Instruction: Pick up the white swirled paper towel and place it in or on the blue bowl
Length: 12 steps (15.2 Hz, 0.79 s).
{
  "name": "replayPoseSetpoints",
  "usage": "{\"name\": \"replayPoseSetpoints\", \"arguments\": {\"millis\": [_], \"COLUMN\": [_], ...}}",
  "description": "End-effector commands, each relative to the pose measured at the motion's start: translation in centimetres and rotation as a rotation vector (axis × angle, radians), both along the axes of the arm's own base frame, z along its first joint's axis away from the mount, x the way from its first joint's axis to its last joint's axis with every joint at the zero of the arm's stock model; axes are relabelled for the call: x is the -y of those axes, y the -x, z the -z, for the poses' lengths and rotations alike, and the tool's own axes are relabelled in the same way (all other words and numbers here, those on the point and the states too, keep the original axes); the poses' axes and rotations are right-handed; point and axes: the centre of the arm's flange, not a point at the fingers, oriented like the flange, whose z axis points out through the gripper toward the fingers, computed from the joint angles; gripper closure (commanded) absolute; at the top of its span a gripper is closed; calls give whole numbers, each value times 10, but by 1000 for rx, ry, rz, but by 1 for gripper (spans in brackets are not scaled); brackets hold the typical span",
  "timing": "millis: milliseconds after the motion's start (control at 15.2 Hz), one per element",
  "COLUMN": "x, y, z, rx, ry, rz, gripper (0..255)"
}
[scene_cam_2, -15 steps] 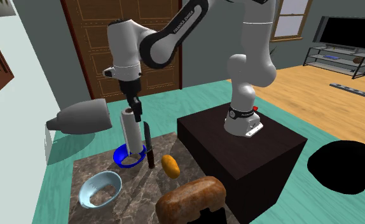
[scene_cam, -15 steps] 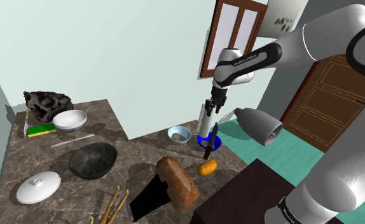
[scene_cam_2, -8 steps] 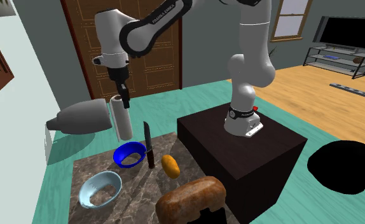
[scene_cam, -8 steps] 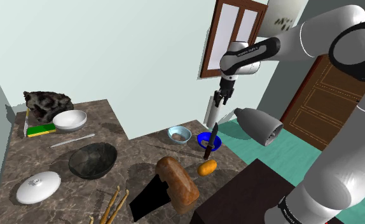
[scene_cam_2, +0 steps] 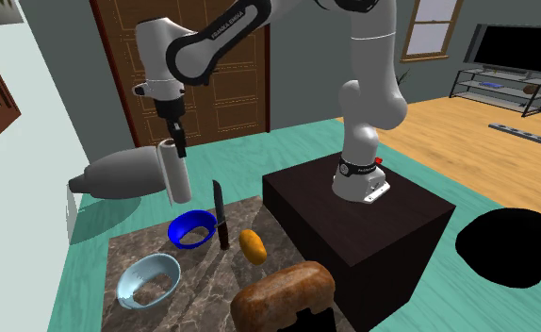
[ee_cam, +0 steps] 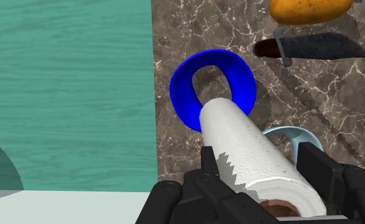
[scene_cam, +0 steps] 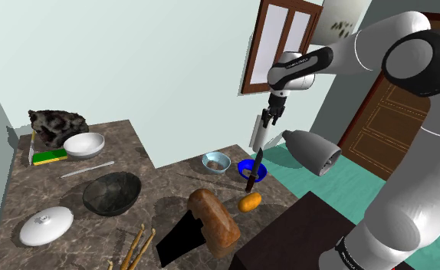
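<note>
My gripper (scene_cam: 270,119) is shut on the top end of a white paper towel roll (scene_cam: 260,131), which hangs in the air, slightly tilted. In the second exterior view the roll (scene_cam_2: 174,174) hangs from the gripper (scene_cam_2: 176,146) above and a little to the left of the blue bowl (scene_cam_2: 191,229). The blue bowl (scene_cam: 251,169) sits on the marble counter near its far edge. In the wrist view the roll (ee_cam: 254,156) sits clasped between the fingers (ee_cam: 208,167), its lower end over the bowl's (ee_cam: 213,87) rim.
A brown-handled knife (scene_cam: 251,176) and an orange fruit (scene_cam: 249,202) lie beside the blue bowl. A light blue bowl (scene_cam: 216,162), a bread loaf (scene_cam: 215,220), a dark bowl (scene_cam: 112,192), a white bowl (scene_cam: 83,145) and a white lid (scene_cam: 46,226) share the counter. A grey cone-shaped object (scene_cam: 311,151) sits beyond the counter's edge.
The gripper has lifted the paper towel roll out of the blue bowl and carried it up and away, toward the second exterior view's left. The roll now tilts slightly.
</note>
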Motion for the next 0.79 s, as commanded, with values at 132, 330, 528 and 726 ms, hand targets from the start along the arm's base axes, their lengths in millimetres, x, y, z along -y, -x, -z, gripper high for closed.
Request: {"name": "replayPoseSetpoints", "arguments": {"millis": [132,330,528,726], "x": [0,0,0,0], "y": [0,0,0,0], "z": [21,37,53,69], "rx": [0,0,0,0], "ry": [0,0,0,0], "rz": [0,0,0,0], "gripper": [255,255,255,255]}}
